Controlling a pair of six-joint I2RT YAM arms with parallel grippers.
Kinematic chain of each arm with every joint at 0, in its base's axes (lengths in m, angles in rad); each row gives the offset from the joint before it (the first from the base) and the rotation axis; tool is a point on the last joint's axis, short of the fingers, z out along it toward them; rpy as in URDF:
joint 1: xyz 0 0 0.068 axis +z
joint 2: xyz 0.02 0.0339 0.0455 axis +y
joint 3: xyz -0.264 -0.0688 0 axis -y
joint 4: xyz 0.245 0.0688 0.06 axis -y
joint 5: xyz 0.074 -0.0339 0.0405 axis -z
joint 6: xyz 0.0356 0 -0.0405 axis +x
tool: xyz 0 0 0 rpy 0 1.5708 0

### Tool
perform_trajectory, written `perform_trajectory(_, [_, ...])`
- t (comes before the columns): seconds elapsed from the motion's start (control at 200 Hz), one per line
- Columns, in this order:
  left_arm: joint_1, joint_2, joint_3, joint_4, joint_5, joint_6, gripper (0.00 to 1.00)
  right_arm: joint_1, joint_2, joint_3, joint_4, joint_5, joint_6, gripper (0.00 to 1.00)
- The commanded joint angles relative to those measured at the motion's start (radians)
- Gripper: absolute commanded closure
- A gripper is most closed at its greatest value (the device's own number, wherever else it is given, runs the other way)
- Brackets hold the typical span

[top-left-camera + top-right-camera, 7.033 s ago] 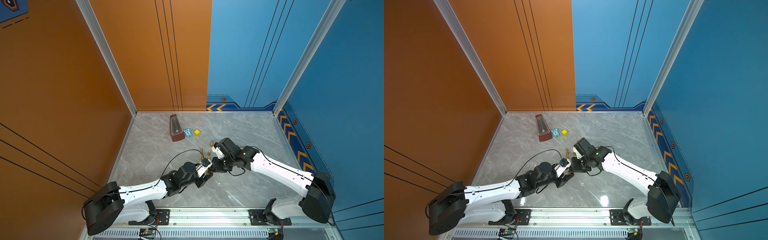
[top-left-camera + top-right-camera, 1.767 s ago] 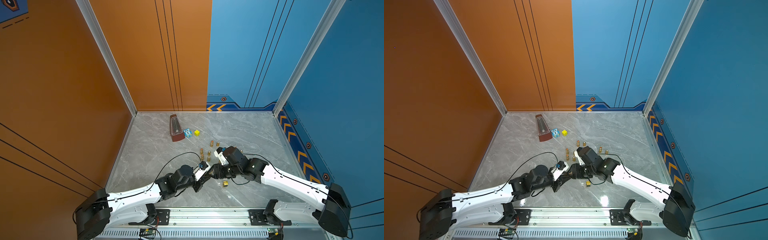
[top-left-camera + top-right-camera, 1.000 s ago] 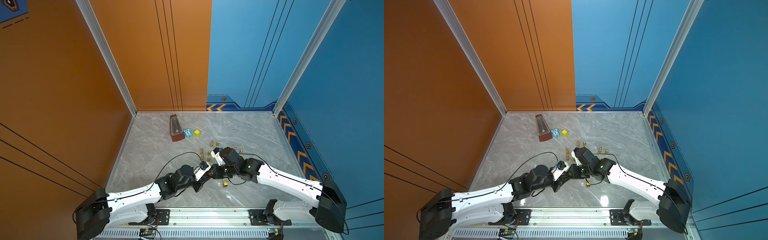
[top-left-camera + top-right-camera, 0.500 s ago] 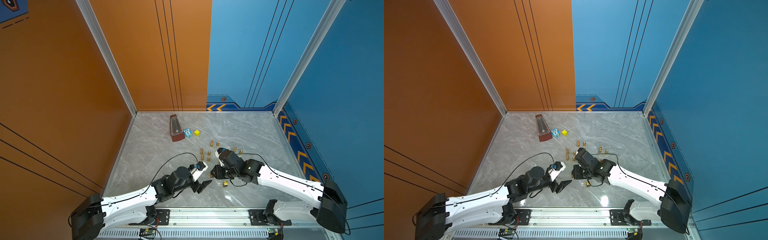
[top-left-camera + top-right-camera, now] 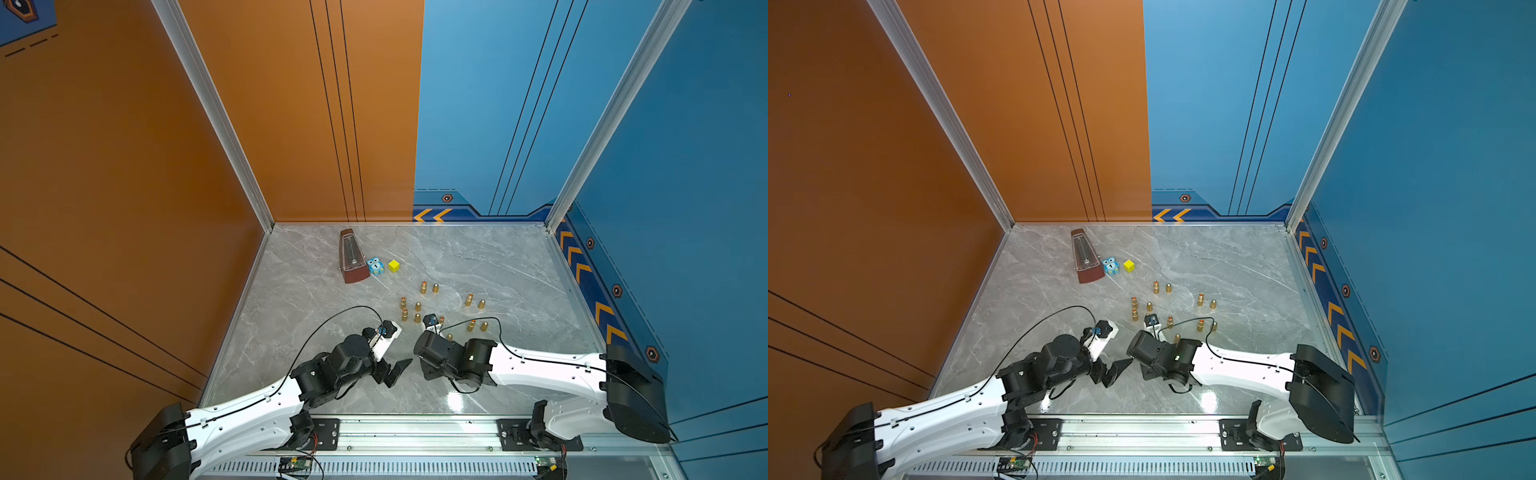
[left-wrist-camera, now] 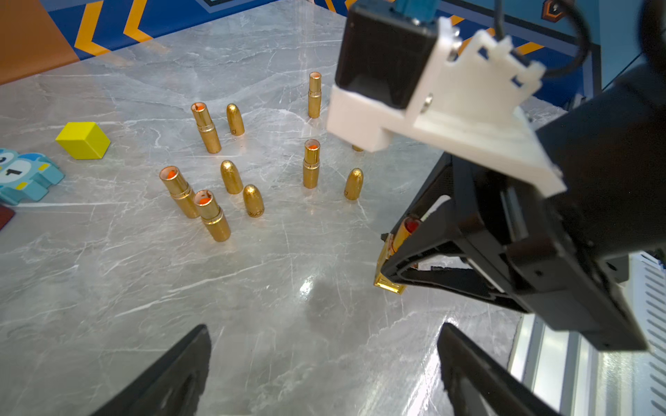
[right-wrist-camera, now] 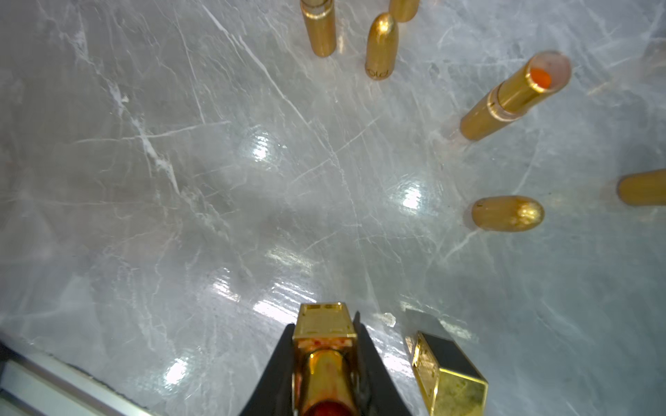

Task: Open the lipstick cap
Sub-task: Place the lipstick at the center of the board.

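Pinching the lipstick (image 7: 324, 367) by its square gold base, your right tool (image 7: 323, 333) is nearly closed on it, with the red tip pointing back toward the wrist. It sits low over the counter (image 7: 180, 180). Whether the base touches the stone is hard to tell.

Your left tool (image 6: 324, 329) is spread wide and holds nothing, a little apart from the right one.

The cap (image 7: 448, 374) rests on the counter just beside the right tool. I cannot tell whether it stands or lies.

By the look of it the cap is off, so the opening is done for this lipstick. What seems left is to set the base down. That calls for a slow, level lowering and a clean release clear of the cap, because a narrow base on polished stone may tip.

The lipstick has a shiny gold square foot and a smooth round inner tube. The cap is a boxy black sleeve with bright gold ends. The counter is glossy grey marble and throws glare.

Farther out stand round gold tubes (image 6: 211, 216), open and showing orange, paired with bullet-shaped tops (image 6: 254, 200). Beyond them are a yellow cube (image 6: 83, 139) and a blue owl (image 6: 25, 176).
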Motion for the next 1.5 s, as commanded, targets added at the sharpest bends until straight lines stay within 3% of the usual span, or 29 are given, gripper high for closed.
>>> perform_trajectory(0.0, [0.015,-0.009,-0.016,-0.054,-0.047,-0.029,0.01,0.025,0.036,-0.018,0.036,0.108,0.033,0.76])
perform_trajectory(0.545, [0.046,-0.062,-0.045,-0.055,-0.066,-0.046,0.01,0.068,0.087,-0.084,0.105,0.158,0.053,0.74])
perform_trajectory(0.801, [0.059,-0.069,-0.045,-0.055,-0.063,-0.048,0.01,0.082,0.106,-0.086,0.104,0.152,0.047,0.68])
perform_trajectory(0.996, [0.068,-0.065,-0.042,-0.055,-0.059,-0.046,0.02,0.085,0.097,-0.077,0.105,0.150,0.040,0.57])
perform_trajectory(1.121, [0.075,-0.070,-0.033,-0.057,-0.062,-0.044,0.01,0.087,0.059,-0.060,0.083,0.143,0.032,0.45])
perform_trajectory(1.361, [0.102,-0.083,0.069,-0.174,-0.160,-0.053,0.01,0.055,-0.115,0.025,-0.063,0.178,-0.017,0.27])
perform_trajectory(1.496, [0.149,-0.102,0.139,-0.230,-0.228,-0.057,0.01,-0.019,-0.246,0.082,-0.172,0.226,-0.084,0.19])
